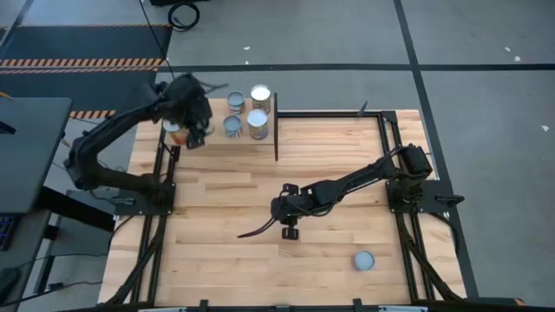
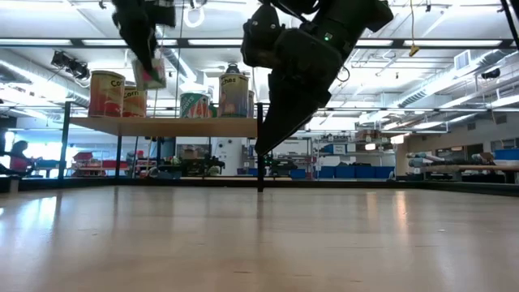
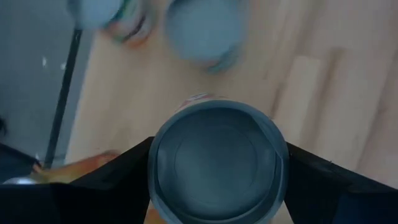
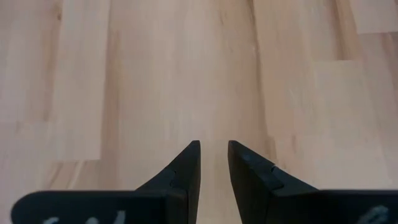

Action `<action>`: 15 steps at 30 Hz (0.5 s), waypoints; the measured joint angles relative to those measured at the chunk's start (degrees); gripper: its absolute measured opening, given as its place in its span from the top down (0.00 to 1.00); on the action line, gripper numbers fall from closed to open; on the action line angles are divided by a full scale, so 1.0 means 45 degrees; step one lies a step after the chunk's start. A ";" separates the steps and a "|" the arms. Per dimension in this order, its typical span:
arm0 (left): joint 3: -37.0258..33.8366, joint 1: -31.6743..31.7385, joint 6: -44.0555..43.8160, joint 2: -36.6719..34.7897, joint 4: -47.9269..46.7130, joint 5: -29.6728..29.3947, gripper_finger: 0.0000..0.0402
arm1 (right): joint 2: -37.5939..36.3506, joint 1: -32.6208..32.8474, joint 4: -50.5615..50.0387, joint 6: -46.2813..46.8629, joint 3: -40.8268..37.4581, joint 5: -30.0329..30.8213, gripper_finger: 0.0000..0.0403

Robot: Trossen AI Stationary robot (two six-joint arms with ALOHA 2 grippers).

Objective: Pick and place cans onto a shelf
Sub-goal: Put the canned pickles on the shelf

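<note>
My left gripper (image 1: 195, 132) is at the far left, over the left part of the shelf (image 2: 178, 126), shut on a can (image 3: 217, 162) with a silver top. Several other cans (image 1: 257, 124) stand upright on the shelf board, and two of them (image 3: 205, 28) show blurred beyond the held one. One blue-topped can (image 1: 363, 260) stands alone on the table near its front right. My right gripper (image 4: 214, 155) hangs above the table's middle (image 1: 289, 227), its fingers a narrow gap apart with nothing between them. My left gripper pinches the can between its two fingers, one on each side of the can's wall just under the top rim (image 3: 153, 168). The fingers (image 3: 112, 180) come from above, slanting down. The can hangs clear above the shelf board, slightly tilted in the low view (image 2: 150, 73).
The shelf's black upright edge (image 1: 277, 134) stands at its right end. An orange-labelled can (image 1: 173, 130) sits close beside my left gripper. Black frame rails (image 1: 392, 156) run along the table's sides. Bare wood (image 1: 225, 260) lies at the front left.
</note>
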 joint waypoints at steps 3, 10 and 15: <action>-0.0328 0.1259 0.0475 0.0436 0.0662 0.0159 0.28 | 0.0000 0.0170 0.0109 0.0155 0.0000 -0.0044 0.78; -0.0359 0.1699 0.0577 0.1496 0.0659 0.0347 0.28 | 0.0000 0.0400 0.0657 -0.0252 0.0000 -0.0054 0.78; -0.0359 0.1794 0.0573 0.2209 0.0756 0.0405 0.29 | 0.0000 0.0388 0.0663 -0.0252 0.0000 -0.0063 0.78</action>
